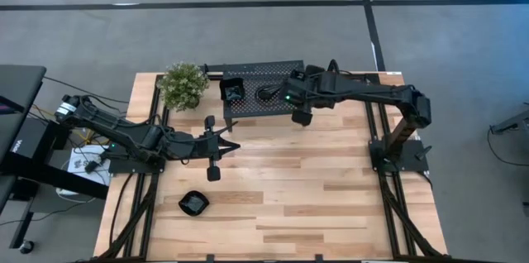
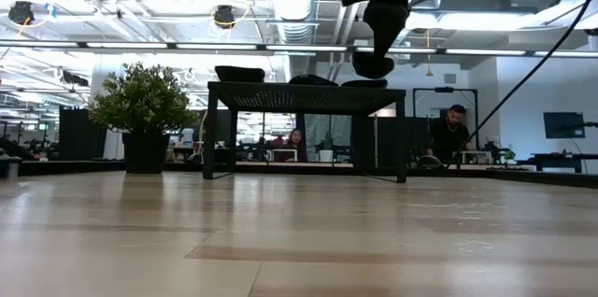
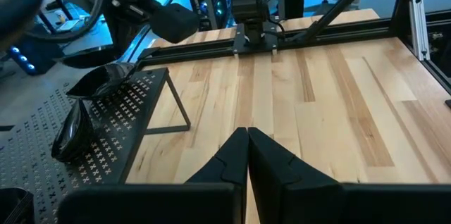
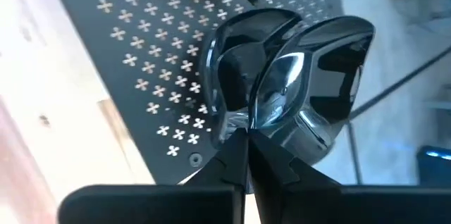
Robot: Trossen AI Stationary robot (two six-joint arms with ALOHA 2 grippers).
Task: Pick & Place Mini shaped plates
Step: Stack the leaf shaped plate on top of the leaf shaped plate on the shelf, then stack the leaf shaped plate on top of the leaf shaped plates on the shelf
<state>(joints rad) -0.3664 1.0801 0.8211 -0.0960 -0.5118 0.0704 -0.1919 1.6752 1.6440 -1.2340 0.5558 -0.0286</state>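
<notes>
Right gripper (image 4: 248, 134) up over the stand (image 1: 263, 89), jaws pinched on the rim of a glossy black plate (image 4: 310, 76). Another plate (image 1: 193, 203) down at seven o'clock on the tabletop (image 1: 331, 188). Left gripper (image 3: 248, 138) mid-tabletop, jaws closed on nothing.

no legible txt, no labels

One potted plant (image 1: 183, 86), one perforated stand (image 1: 258, 89), one plate on the desk (image 1: 314, 188), separate plates (image 1: 232, 91) on the stand
</notes>
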